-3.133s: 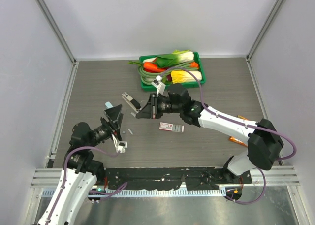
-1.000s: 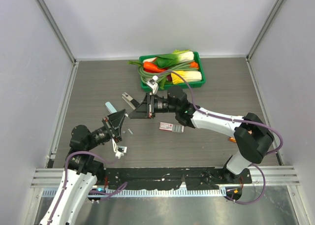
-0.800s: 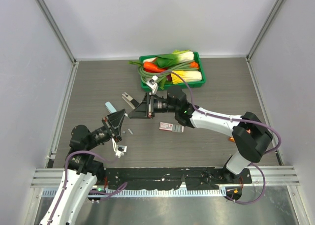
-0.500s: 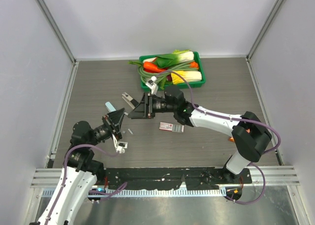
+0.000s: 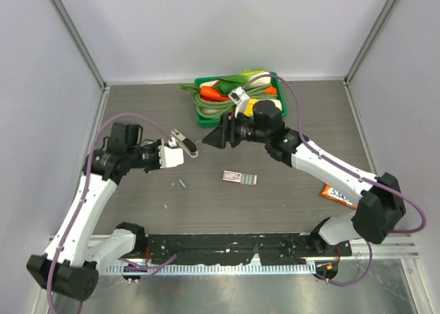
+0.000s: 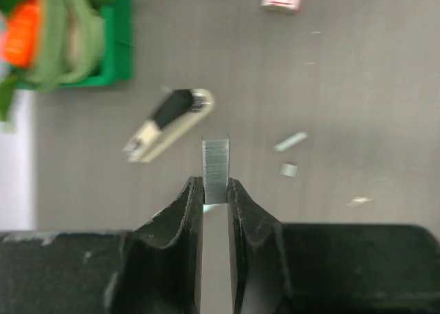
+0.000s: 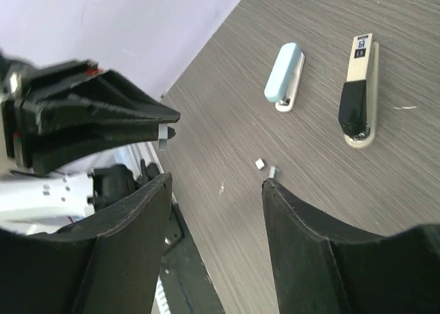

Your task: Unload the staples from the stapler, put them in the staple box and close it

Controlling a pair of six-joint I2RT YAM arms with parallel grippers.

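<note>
The pale-blue and white stapler (image 7: 285, 66) lies flat on the table; in the top view my left arm hides it. My left gripper (image 6: 214, 187) points down above the table and is shut on a short grey strip of staples (image 6: 215, 164), seen from the side as the strip (image 7: 163, 137). From above, this left gripper (image 5: 167, 158) hangs just left of a black-and-cream stapler (image 5: 184, 142). Loose staple bits (image 6: 291, 141) lie on the wood nearby. My right gripper (image 7: 216, 181) is open and holds nothing; overhead the right gripper (image 5: 212, 139) sits right of both staplers.
The black-and-cream stapler (image 7: 359, 87) lies next to the pale-blue one. A small red-and-white box (image 5: 239, 178) rests mid-table. A green tray (image 5: 199, 119) of vegetables stands at the back. An orange packet (image 5: 337, 194) lies at the right, and grey walls enclose the table.
My left arm has turned but still hangs over the table by the staplers. The right gripper has opened and drawn back towards the tray.
</note>
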